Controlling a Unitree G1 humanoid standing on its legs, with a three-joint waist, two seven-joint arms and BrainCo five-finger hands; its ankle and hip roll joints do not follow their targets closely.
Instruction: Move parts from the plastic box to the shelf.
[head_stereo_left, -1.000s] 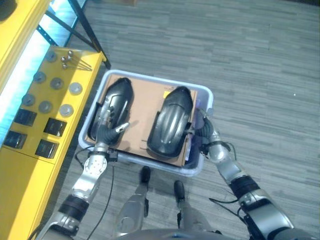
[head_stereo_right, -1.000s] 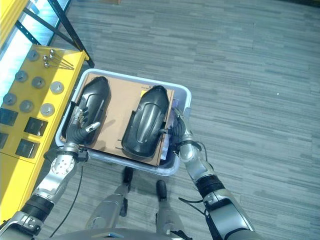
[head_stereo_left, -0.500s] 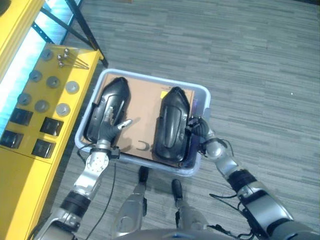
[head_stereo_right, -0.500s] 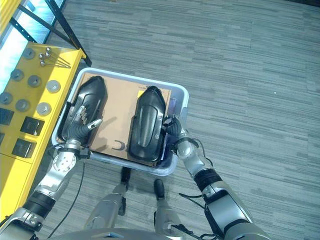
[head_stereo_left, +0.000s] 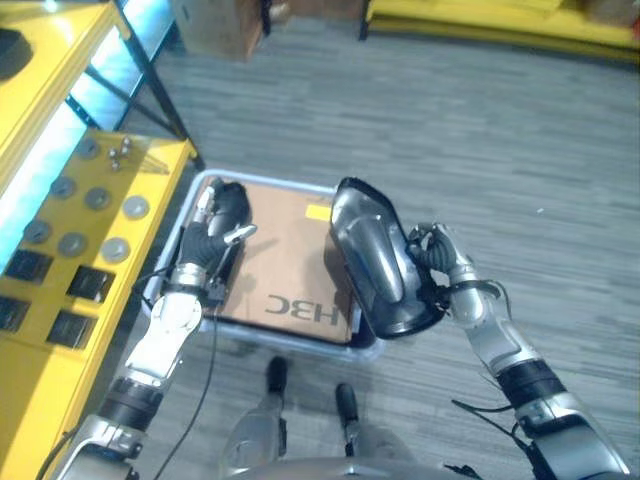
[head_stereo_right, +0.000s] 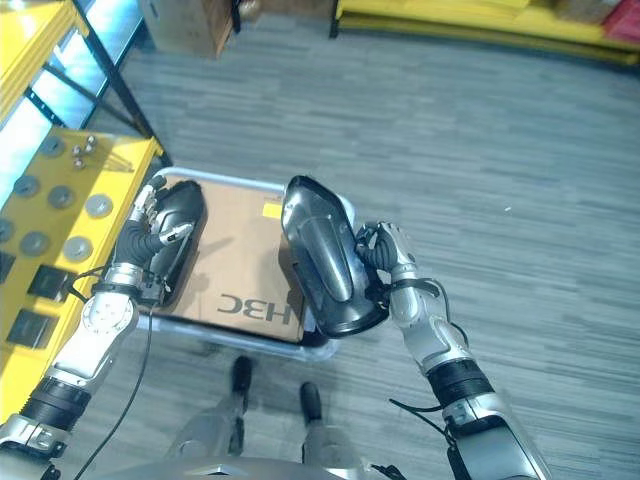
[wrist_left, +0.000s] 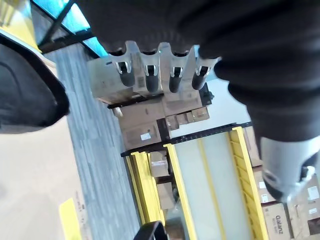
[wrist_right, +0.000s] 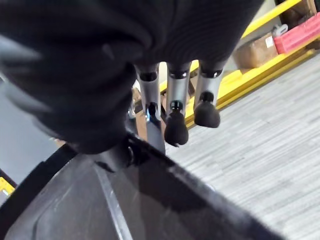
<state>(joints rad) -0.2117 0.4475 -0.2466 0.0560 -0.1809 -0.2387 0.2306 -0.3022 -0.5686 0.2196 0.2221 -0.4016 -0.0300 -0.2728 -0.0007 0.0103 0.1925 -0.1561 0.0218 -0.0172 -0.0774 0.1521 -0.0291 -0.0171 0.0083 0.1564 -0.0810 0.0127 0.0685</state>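
With your right robot hand (head_stereo_right: 392, 248) curled round the lifted black part (head_stereo_right: 322, 258), you had the left robot hand (head_stereo_right: 148, 235), fingers spread, over the second part in the box.

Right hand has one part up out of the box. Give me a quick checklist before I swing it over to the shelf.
1. Right hand gripping the lifted black part: ok, fingers curled on its edge.
2. Part clear of the plastic box: cannot tell, its lower end overlaps the box rim.
3. Part level: not ok, it hangs tilted.
4. Left hand free: ok, it is open and empty over the second part in the box.
5. Yellow shelf has space: cannot tell, round discs and dark blocks sit on it.
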